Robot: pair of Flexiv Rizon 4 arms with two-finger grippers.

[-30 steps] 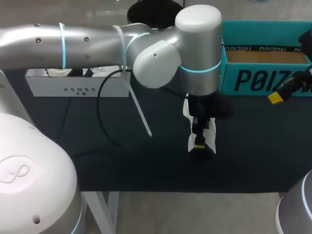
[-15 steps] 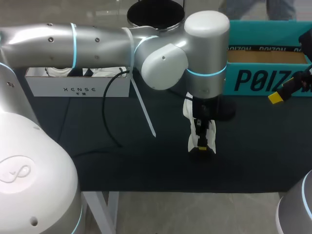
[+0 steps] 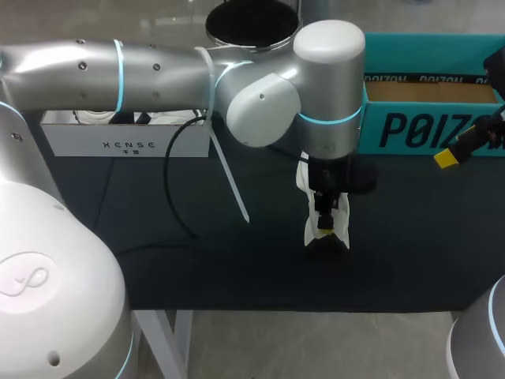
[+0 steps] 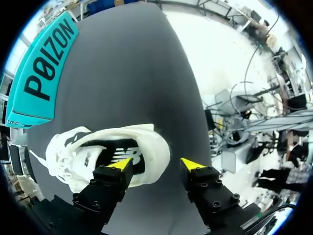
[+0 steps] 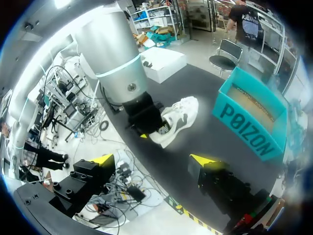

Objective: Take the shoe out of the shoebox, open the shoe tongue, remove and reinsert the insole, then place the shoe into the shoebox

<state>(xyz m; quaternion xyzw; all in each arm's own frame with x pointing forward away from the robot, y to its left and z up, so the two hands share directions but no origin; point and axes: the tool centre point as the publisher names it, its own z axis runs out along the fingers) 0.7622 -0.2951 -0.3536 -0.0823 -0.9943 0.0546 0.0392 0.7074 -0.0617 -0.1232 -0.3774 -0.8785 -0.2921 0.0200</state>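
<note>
Though near the shoebox (image 3: 426,126), shoe (image 3: 310,231) on the table (image 3: 158,268).

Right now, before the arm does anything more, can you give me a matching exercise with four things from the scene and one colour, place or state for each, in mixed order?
Things:
1. shoe
2. shoebox
3. left gripper
4. right gripper

States:
A. teal, at the far right of the table
B. open, one finger over the shoe's opening, the other outside its heel
C. white, on the table outside the shoebox
D. open, nothing between its fingers, apart from the shoe

Pairs: 1-C, 2-A, 3-B, 4-D
</note>
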